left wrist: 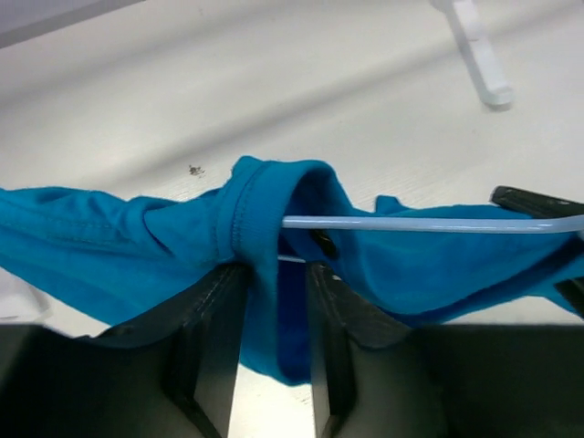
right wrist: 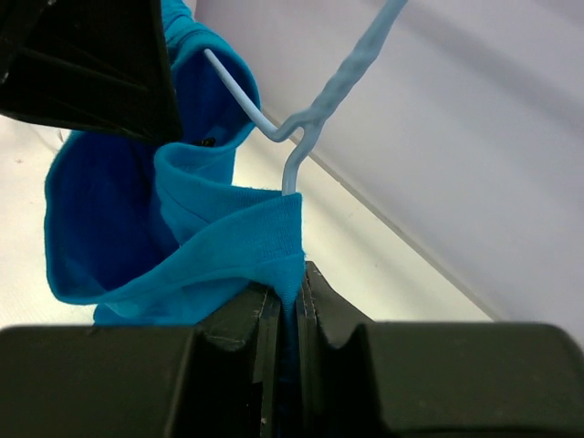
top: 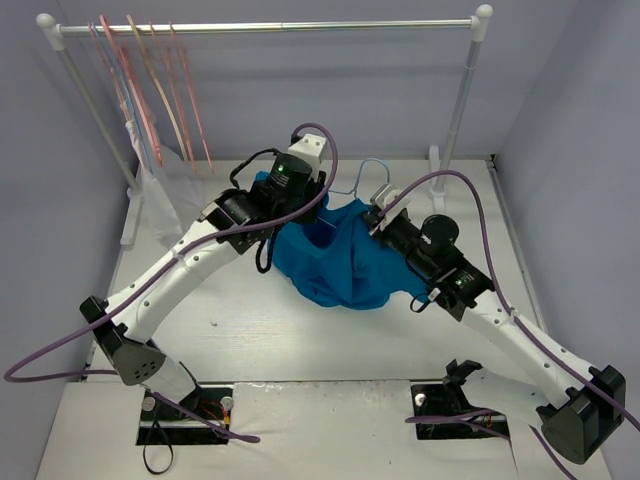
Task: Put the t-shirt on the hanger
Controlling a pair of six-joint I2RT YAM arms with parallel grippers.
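Left pincer [left wrist: 276,274]: I am letting go of the collar of the bright blue cloth t-shirt [left wrist: 109,242].
Right pincer [right wrist: 290,292]: shut on its edge.
Need: I judged the collar had to run taut over the thin light-blue hanger [left wrist: 411,223].

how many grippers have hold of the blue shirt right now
1. The left gripper is open around the bright blue cloth t-shirt at a hemmed opening where the thin light-blue hanger wire enters; the right gripper clamps a hemmed edge just below the hanger's twisted neck.
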